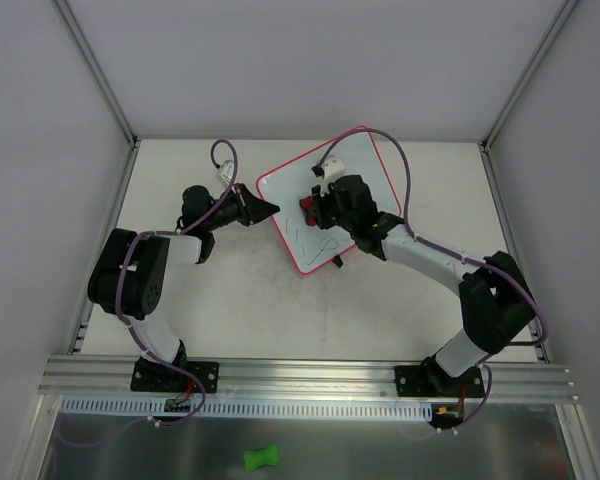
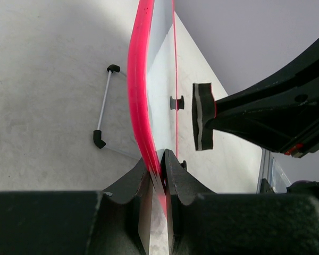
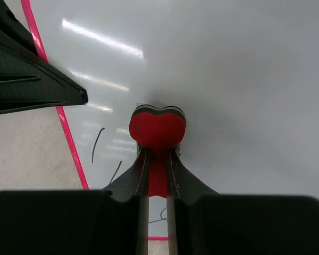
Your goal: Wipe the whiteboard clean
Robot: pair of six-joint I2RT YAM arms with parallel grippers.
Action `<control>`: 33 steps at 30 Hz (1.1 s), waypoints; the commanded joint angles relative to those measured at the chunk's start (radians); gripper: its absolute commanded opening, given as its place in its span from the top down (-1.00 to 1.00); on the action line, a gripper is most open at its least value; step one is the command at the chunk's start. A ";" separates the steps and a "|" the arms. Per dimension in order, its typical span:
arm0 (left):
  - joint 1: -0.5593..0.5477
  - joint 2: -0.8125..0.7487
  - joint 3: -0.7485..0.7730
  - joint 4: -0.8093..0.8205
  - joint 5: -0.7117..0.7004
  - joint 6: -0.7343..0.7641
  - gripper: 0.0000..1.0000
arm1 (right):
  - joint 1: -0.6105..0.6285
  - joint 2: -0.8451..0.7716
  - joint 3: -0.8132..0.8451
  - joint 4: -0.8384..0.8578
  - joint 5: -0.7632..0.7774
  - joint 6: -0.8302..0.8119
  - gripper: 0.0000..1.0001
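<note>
The whiteboard (image 1: 363, 166) has a pink frame and lies tilted at the table's back middle, with dark scribbles (image 1: 315, 241) on its near part. My left gripper (image 1: 271, 209) is shut on the board's left edge; the left wrist view shows the pink frame (image 2: 136, 79) pinched between the fingers, midway at the left gripper (image 2: 162, 161). My right gripper (image 1: 313, 208) is shut on a red eraser (image 1: 306, 207) pressed on the board. In the right wrist view the eraser (image 3: 157, 129) sits in my right gripper (image 3: 157, 159) on the white surface (image 3: 234, 74), right of scribbles (image 3: 97, 144).
A thin metal rod with black ends (image 2: 104, 105) lies on the table beside the board. A black clip (image 1: 338, 263) sits on the board's near edge. A green bone-shaped object (image 1: 263, 458) lies below the front rail. Grey walls enclose the table.
</note>
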 commanded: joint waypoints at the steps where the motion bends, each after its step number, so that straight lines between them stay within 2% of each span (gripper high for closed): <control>1: -0.020 -0.033 0.015 -0.010 0.040 0.096 1.00 | 0.037 0.049 0.101 -0.048 0.072 -0.063 0.99; 10: -0.019 -0.035 0.017 -0.018 0.038 0.099 1.00 | 0.111 0.144 0.185 -0.081 0.098 -0.095 0.99; 17: -0.019 -0.038 0.017 -0.018 0.038 0.098 1.00 | 0.166 0.173 0.187 -0.105 0.124 -0.104 1.00; 27: -0.020 -0.033 0.022 -0.021 0.037 0.092 1.00 | 0.256 0.138 0.038 -0.082 0.183 -0.075 0.99; 33: -0.024 -0.032 0.025 -0.021 0.035 0.092 1.00 | 0.261 0.100 -0.107 -0.042 0.244 0.004 0.99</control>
